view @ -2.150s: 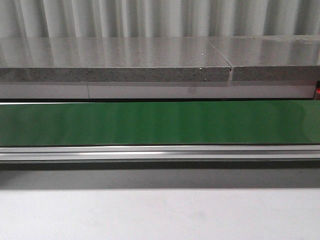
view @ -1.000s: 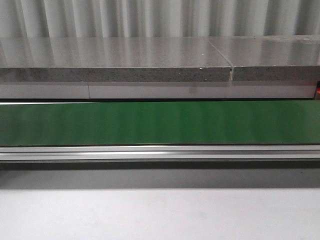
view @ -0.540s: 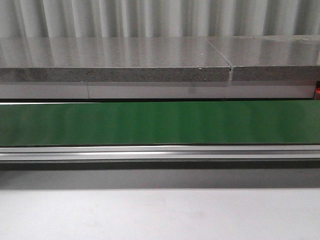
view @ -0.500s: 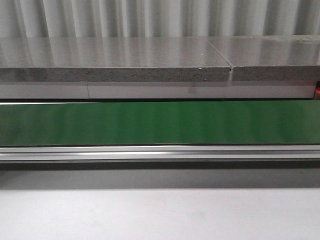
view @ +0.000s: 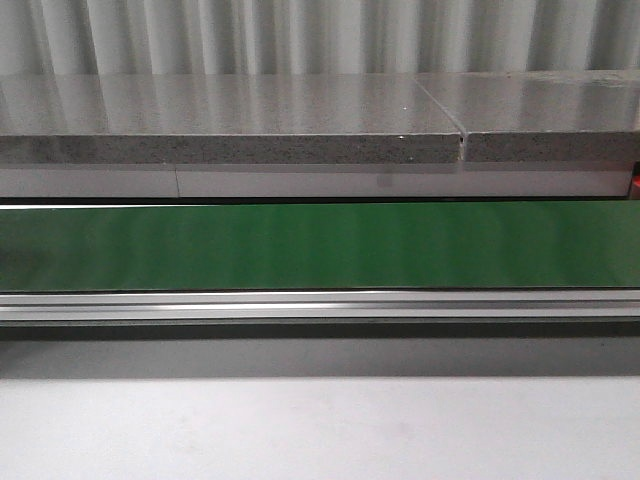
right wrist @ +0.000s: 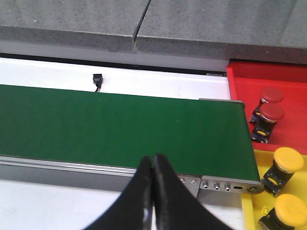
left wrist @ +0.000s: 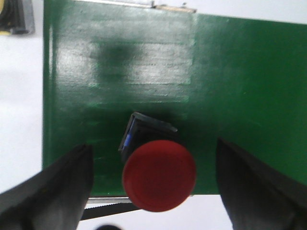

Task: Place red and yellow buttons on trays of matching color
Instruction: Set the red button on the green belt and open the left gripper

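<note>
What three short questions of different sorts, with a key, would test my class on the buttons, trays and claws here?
1. True or false: the left claw is shut on the red button.
2. How many buttons stand in the red tray?
3. The right claw is: A open, B shut, C holding a yellow button.

Key: 1 false, its fingers stand open either side of the button on the green belt; 2 two; 3 B.

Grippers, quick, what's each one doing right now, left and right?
Left gripper: open, fingers either side of the red button on the green belt, not gripping it.
Right gripper: closed, holding nothing.
</note>
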Controlling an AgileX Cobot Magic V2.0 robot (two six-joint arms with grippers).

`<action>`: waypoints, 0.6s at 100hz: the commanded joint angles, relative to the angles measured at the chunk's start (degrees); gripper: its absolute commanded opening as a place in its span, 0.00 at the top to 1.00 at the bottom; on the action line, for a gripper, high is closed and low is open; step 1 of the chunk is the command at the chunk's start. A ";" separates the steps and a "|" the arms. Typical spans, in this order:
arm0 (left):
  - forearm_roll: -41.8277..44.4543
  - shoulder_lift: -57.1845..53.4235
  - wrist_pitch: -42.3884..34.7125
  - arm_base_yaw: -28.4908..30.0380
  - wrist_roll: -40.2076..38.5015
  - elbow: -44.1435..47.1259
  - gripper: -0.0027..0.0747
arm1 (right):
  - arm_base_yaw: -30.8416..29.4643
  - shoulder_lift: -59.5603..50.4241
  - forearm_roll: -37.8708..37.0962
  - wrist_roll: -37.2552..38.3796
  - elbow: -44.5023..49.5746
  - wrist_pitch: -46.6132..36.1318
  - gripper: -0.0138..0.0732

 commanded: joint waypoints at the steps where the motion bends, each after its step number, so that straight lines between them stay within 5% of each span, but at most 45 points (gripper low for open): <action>1: -3.84 -2.73 -1.35 -0.31 0.58 -2.97 0.28 | 0.13 0.31 0.03 -0.55 -1.45 -3.84 0.92; 60: -0.56 -1.31 -3.96 11.87 -5.65 -7.46 0.29 | 0.13 0.31 0.03 -0.55 -1.45 -3.84 0.92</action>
